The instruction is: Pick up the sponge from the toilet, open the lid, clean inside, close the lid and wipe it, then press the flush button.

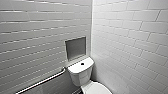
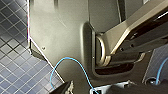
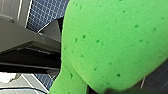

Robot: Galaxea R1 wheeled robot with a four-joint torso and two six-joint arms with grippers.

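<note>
Sponge picked up; the lid comes next.
The right gripper [image 3: 110, 89] seems clamped on the sponge [image 3: 112, 42]; the toilet [image 1: 83, 72] sits bottom centre, so reaching it likely needs a closer approach.

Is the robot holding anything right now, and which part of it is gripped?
Apparently the bright green porous sponge, hanging close before the right arm's wrist camera above the dark blue tiled floor. Which part of it is gripped cannot be told.
</note>
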